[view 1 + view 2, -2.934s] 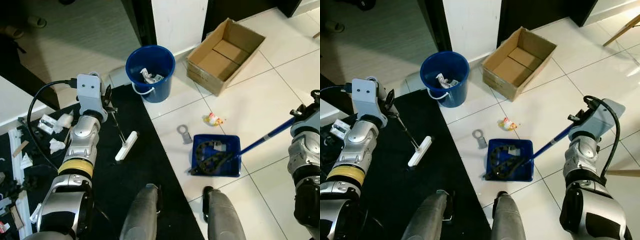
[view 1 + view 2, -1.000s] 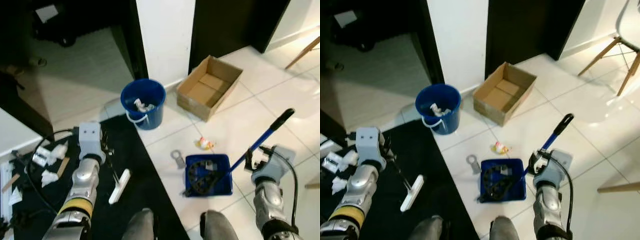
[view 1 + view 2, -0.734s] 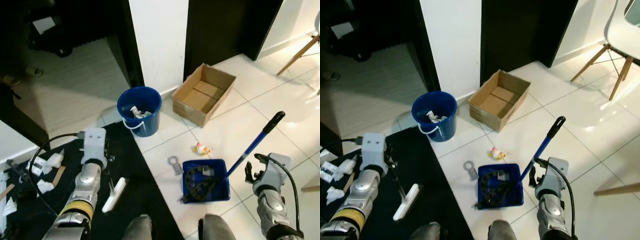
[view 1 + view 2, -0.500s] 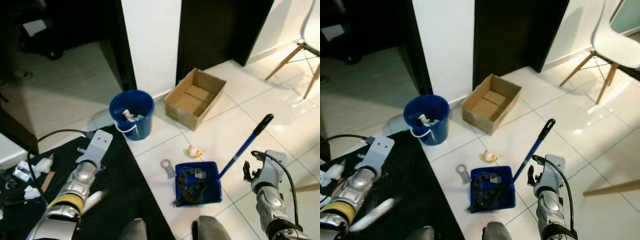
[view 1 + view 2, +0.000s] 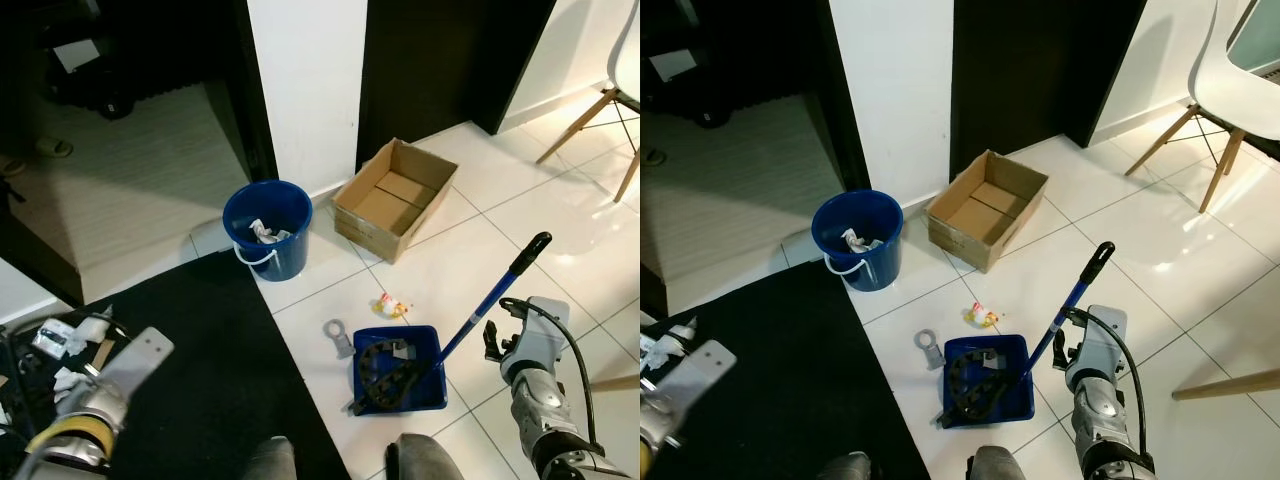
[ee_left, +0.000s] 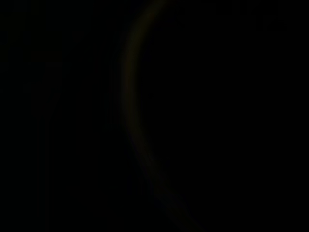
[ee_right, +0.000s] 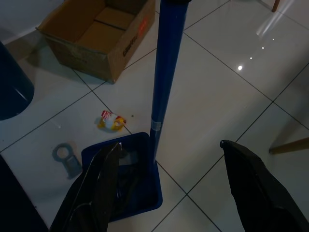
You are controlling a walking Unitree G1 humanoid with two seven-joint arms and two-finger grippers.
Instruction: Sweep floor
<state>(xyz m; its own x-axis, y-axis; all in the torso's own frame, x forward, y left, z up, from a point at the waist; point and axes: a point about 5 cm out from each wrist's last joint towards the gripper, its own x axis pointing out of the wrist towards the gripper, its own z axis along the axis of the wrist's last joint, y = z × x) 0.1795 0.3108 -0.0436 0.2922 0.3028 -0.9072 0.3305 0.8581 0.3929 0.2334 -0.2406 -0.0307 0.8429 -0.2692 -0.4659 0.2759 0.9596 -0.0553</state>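
Dustpan (image 5: 400, 368) sits on the white tiles just ahead of your feet, its pan holding a black coil and scraps, its blue handle (image 5: 490, 297) standing up at a slant toward your right. Your right gripper (image 7: 169, 188) hangs beside that handle with its fingers (image 7: 104, 179) spread wide, grasping nothing. You cannot tell the left gripper's fingers; that arm (image 5: 100, 400) hangs low over the black mat. A yellow scrap (image 5: 390, 304) and a grey ring (image 5: 338, 337) lie loose by the pan. Judge the dustpan light but top-heavy: grip the stiff, smooth handle mid-shaft, firmly, and keep the pan level toward the bucket (image 5: 267, 228).
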